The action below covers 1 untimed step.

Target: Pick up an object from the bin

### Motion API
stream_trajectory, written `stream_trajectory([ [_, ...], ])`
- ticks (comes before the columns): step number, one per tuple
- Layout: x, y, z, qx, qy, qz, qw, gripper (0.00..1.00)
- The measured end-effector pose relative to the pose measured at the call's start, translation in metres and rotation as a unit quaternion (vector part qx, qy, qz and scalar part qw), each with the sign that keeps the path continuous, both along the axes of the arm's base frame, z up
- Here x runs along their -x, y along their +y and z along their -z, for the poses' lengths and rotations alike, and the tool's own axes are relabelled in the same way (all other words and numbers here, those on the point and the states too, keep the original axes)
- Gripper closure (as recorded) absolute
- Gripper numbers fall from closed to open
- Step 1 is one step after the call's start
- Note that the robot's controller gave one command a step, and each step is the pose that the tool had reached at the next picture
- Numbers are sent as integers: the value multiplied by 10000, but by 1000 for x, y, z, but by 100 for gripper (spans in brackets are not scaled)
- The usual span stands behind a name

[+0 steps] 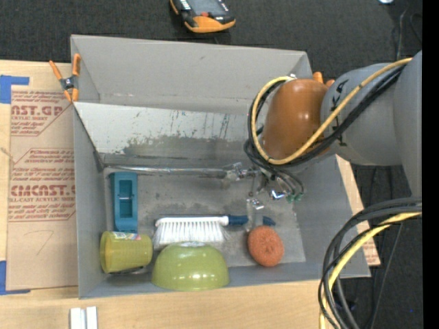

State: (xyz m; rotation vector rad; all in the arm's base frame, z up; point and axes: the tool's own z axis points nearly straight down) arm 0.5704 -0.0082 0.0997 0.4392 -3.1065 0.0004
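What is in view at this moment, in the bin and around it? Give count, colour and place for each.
grey metal bin: one, grey, centre of the view
teal rectangular plastic block: one, teal, bin floor at left
yellow plastic cup: one, yellow, on its side in the lower left corner
lime green plastic bowl: one, green, lower edge, right of the cup
white-bristled brush with a blue handle: one, white and blue, just above the bowl
orange round scrubber: one, orange, lower right
black and orange handheld device: one, outside the bin, above its far wall
gripper: one, metal, over the brush's handle end
arm: one, grey, orange wrist cover, yellow and black cables, from the right
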Motion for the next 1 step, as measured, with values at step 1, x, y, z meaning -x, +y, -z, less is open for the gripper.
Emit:
stream_trajectory([
  [1, 0, 17, 30, -2, -80, 1317, 9913, 0],
])
